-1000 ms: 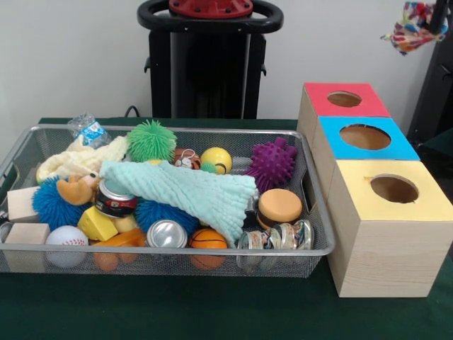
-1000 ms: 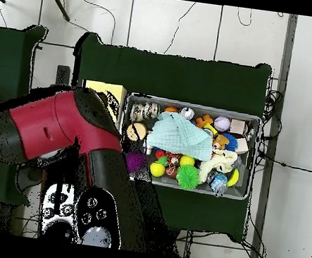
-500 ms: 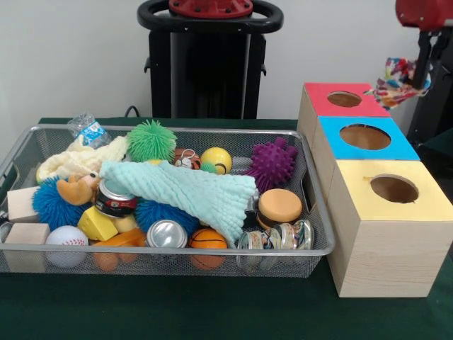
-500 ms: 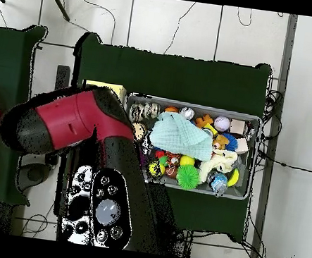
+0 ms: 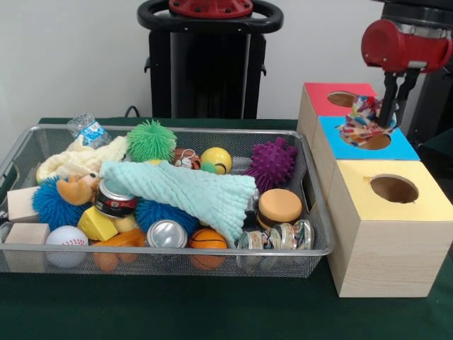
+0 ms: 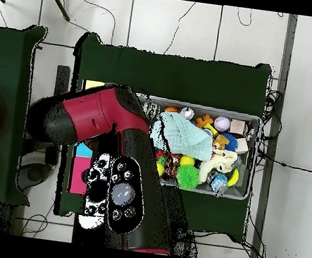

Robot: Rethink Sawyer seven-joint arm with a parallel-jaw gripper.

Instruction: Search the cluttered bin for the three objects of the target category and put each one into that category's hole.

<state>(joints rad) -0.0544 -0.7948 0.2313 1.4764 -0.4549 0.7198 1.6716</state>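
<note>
Green table point(image 5: 177, 312), gripper point(image 5: 388, 122) gripping cloth point(image 5: 362, 120) (over blue hole point(image 5: 366, 136))

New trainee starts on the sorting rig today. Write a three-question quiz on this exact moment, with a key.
1. True or false: the gripper holds a multicoloured cloth over the blue-topped box.
2. Which box stands nearest the camera in the front view? A) red-topped box B) blue-topped box C) yellow-topped box
3. Fill in: the mint green cloth lies draped over other items inside the wire ____.

Key
1. True. The cloth hangs from the gripper just above the blue box's round hole.
2. C.
3. bin.
</note>
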